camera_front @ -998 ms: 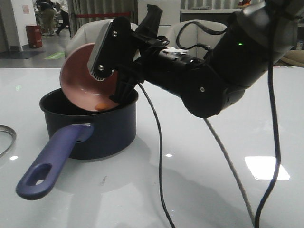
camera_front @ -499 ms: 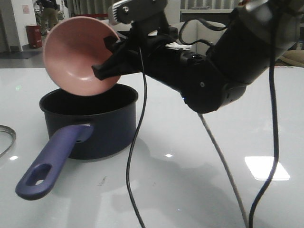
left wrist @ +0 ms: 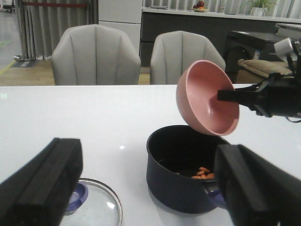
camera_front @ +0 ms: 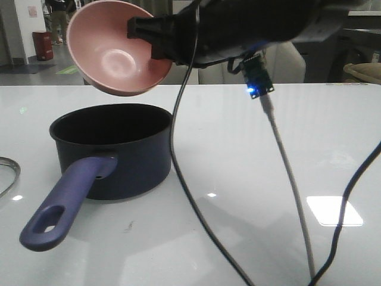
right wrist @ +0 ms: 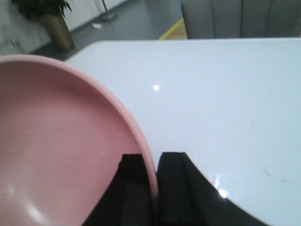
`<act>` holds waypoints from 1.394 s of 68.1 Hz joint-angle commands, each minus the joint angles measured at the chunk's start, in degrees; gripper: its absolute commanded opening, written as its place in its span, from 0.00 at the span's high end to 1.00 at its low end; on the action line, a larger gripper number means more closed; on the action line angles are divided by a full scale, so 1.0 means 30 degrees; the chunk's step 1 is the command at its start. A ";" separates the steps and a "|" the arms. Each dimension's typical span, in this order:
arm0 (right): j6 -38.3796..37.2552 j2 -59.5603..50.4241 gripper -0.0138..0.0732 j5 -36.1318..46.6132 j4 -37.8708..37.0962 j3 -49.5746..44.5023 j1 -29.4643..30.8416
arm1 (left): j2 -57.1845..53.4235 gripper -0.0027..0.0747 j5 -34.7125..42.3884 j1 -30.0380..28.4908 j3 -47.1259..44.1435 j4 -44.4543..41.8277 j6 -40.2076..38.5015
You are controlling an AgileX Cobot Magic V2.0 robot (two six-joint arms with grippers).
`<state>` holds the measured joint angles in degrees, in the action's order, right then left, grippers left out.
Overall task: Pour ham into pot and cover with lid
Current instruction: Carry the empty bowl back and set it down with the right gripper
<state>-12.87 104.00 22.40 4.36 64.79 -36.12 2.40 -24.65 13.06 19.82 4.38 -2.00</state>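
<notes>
The dark navy pot (camera_front: 113, 152) stands on the white table with its purple-blue handle (camera_front: 65, 202) pointing toward the front. The left wrist view shows the pot (left wrist: 183, 176) with several orange-pink ham chunks (left wrist: 203, 173) on its bottom. My right gripper (camera_front: 146, 33) is shut on the rim of the pink bowl (camera_front: 113, 50), which hangs tilted and empty above the pot; the right wrist view shows the bowl (right wrist: 56, 150) pinched by the gripper (right wrist: 153, 162). My left gripper (left wrist: 146, 188) is open and empty. The glass lid (left wrist: 94, 207) lies flat beside the pot, with its edge in the front view (camera_front: 7, 173).
Two grey chairs (left wrist: 96, 56) stand behind the table's far edge. Black and grey cables (camera_front: 190, 196) hang from the right arm across the table, to the right of the pot.
The right gripper has lifted the pink bowl up off the pot and turned it back toward level. The ham that was sliding out of the bowl is now in the pot.
</notes>
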 commanded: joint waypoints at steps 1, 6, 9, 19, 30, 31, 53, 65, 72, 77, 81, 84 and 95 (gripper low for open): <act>0.1524 -0.2705 0.70 -0.3278 -0.0072 0.0472 0.0646 | 0.0308 0.16 0.1658 0.0162 0.0504 0.0157 -0.0024; 0.1526 -0.3590 0.70 -0.5710 -0.0072 0.0472 0.1336 | 0.0308 0.16 0.1658 0.0162 0.0504 0.0157 -0.0024; 0.1526 -0.4016 0.70 -0.7466 -0.0072 0.0472 0.1829 | 0.0308 0.16 0.1658 0.0162 0.0504 0.0157 -0.0024; 0.1526 -0.4716 0.70 -1.1547 -0.0072 0.0472 0.3952 | 0.0308 0.16 0.1658 0.0162 0.0504 0.0157 -0.0024; 0.1507 -0.4374 0.70 -1.4810 -0.0072 0.0472 0.6039 | 0.0308 0.16 0.1658 0.0162 0.0504 0.0157 -0.0024; 0.1507 -0.4309 0.70 -1.4917 -0.0072 0.0472 0.6107 | 0.0308 0.16 0.1658 0.0162 0.0504 0.0157 -0.0024; 0.1524 -0.2332 0.69 -1.6519 -0.0085 0.0472 0.7801 | 0.0308 0.16 0.1658 0.0162 0.0504 0.0157 -0.0024; 0.1524 -0.1081 0.57 -1.6636 -0.0085 0.0700 0.7801 | 0.0308 0.16 0.1658 0.0162 0.0504 0.0157 -0.0024; 0.1524 -0.0670 0.40 -1.6857 -0.0182 0.1050 0.7801 | 0.0308 0.16 0.1658 0.0162 0.0504 0.0157 -0.0024; 0.1524 -0.0698 0.33 -1.7187 -0.0578 0.1395 0.7801 | 0.0308 0.16 0.1658 0.0162 0.0504 0.0157 -0.0024; 0.1524 -0.0930 0.30 -1.7695 -0.1163 0.1857 0.7801 | 0.0308 0.16 0.1658 0.0162 0.0504 0.0157 -0.0024; 0.1565 -0.1268 0.30 -1.8000 -0.1698 0.2070 0.7801 | 0.0308 0.16 0.1658 0.0162 0.0504 0.0157 -0.0024; 0.1565 -0.3810 0.30 -1.7929 -0.2411 0.1911 0.7784 | 0.0308 0.16 0.1658 0.0162 0.0504 0.0157 -0.0024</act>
<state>-8.69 100.70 -33.37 -1.07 68.94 -13.05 2.40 -24.65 13.06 19.82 4.38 -2.00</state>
